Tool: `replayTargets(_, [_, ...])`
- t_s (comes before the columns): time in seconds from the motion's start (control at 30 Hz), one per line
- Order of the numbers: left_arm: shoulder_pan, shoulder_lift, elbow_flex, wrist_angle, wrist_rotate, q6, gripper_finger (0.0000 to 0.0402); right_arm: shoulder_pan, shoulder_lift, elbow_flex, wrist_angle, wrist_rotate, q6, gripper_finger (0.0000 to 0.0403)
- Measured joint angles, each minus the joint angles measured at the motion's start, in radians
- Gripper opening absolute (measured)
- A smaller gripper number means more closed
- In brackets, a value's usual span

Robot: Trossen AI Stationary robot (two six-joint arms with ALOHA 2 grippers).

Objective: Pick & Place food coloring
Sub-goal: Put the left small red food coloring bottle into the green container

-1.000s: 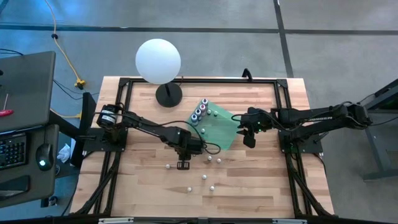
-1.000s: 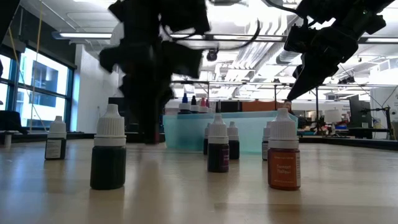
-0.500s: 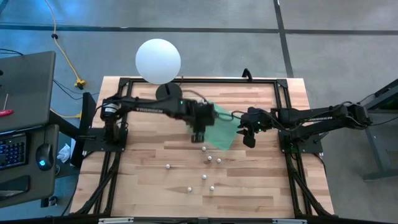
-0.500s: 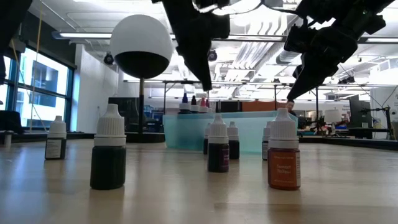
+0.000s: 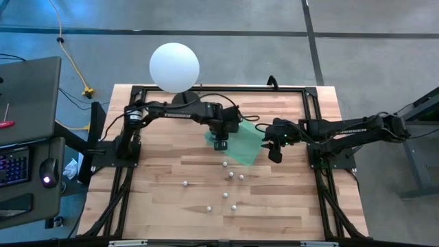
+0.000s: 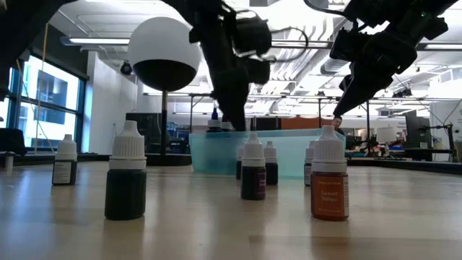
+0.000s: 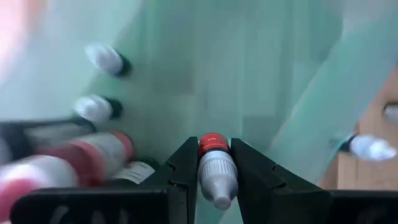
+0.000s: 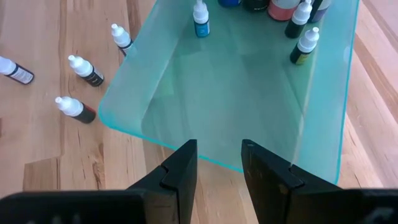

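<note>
My left gripper (image 5: 220, 143) hangs over the left part of the flat green tray (image 5: 241, 145), shut on a small food coloring bottle (image 7: 214, 169) with a white cap and a red body. Several more bottles stand in the tray's far part (image 8: 200, 15). Others stand loose on the wooden table nearer the front (image 5: 231, 175); in the low view they stand upright on their bases (image 6: 253, 170). My right gripper (image 5: 274, 152) waits open above the tray's right edge, with nothing between its fingers (image 8: 217, 163). My left gripper pinches the bottle between its two fingers, one on either side of the white cap (image 7: 216, 167), just behind the red body. The fingers slant steeply down from above. The bottle is lifted clear over the tray, cap end toward the wrist.
A big white ball on a black stand (image 5: 175, 66) stands at the table's far left. A black frame (image 5: 206, 88) runs round the table top. Bare wood lies near the front edge and at the left.
My left gripper has risen from the loose bottles near the table's middle and swung toward the far edge and right. It now hangs over the tray, still carrying the bottle. My right gripper has kept still.
</note>
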Motion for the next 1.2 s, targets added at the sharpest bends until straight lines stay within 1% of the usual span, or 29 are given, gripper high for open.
replayTargets(0.13, [0.0,0.022,0.001,0.005,0.003,0.004,0.0072,0.0,0.0,0.0,0.001,0.0,0.0,0.0119])
replayTargets(0.47, [0.0,0.081,0.003,-0.002,-0.032,0.017,0.0072,0.0,0.0,0.0,0.001,-0.001,0.0,0.0119])
replayTargets(0.7, [0.0,0.084,0.003,0.007,-0.051,0.019,0.0072,0.0,0.0,0.0,0.001,-0.001,0.0,0.0119])
replayTargets(1.1, [0.0,0.086,0.002,0.017,-0.051,0.042,0.0072,0.0,0.0,0.0,0.001,-0.001,0.0,0.0119])
replayTargets(1.2, [0.0,0.086,0.002,0.018,-0.051,0.042,0.0079,0.0,0.0,0.0,0.001,-0.004,0.0,0.0119])
